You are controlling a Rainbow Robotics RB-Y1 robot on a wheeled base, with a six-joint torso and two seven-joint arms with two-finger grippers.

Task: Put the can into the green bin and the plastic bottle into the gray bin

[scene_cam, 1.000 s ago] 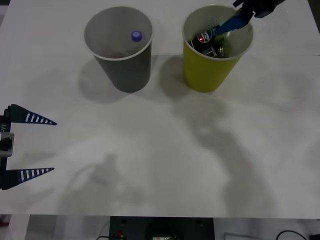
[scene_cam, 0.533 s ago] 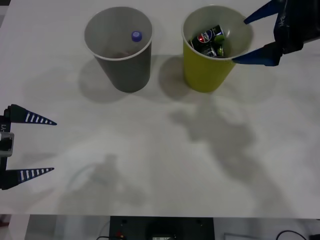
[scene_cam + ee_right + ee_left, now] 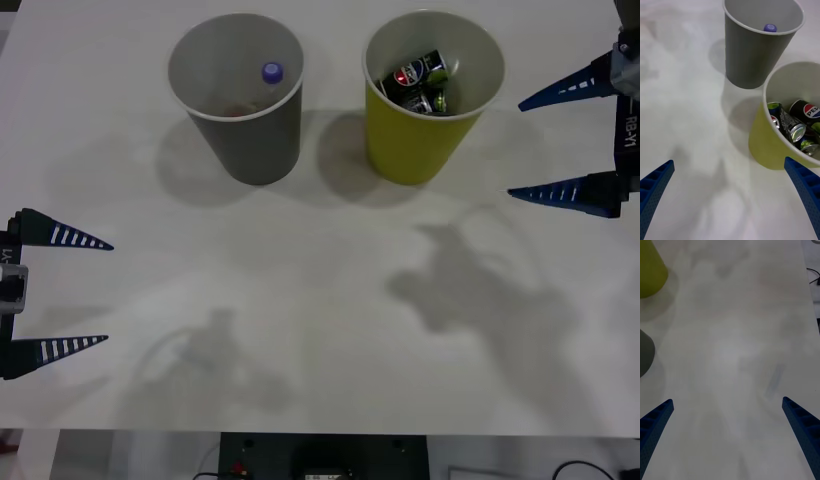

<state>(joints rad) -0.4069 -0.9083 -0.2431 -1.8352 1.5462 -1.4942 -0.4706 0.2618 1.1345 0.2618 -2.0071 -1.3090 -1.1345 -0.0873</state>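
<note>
Standing side by side at the far part of the white table are the gray bin on the robot's left and the green bin on its right, upright, near each other but apart. Inside the green bin lies the can, dark-bodied with its round red-white-blue logo facing up, tilted among other cans, one of them a dark can with green marks. The right wrist view shows the same heap, with the can resting against the bin's inner wall and a silver can top beside it. The plastic bottle is in the gray bin; its blue-purple cap shows near the inner wall, and the clear body cannot be made out. The right gripper hangs to the right of the green bin, clear of its rim, its blue fingers spread wide and empty. The left gripper sits at the table's left edge, well apart from both bins, fingers likewise parted and holding nothing.
</note>
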